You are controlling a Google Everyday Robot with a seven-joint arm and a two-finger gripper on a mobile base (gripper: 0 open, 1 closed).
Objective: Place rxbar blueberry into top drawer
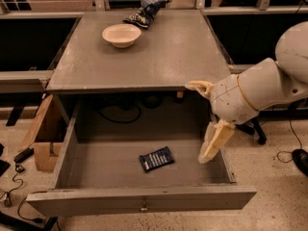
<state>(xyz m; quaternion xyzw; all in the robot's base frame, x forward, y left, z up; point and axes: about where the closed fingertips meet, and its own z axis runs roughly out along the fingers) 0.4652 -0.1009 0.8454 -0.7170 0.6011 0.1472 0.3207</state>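
Note:
The rxbar blueberry [157, 159], a flat dark navy wrapper with white lettering, lies on the floor of the open top drawer [139, 198], right of centre. The drawer is pulled out, with a small metal knob on its front panel. My gripper [202, 121] is open and empty, with one cream finger [199, 85] at the tabletop's front right edge and the other finger [214, 141] hanging over the drawer's right side. It is up and to the right of the bar, apart from it.
A cream bowl [121, 34] and a blue-and-white patterned snack bag [144, 9] sit at the back of the grey tabletop [144, 57]. A cardboard box [44, 138] stands on the floor at the left. Cables lie on the floor left and right.

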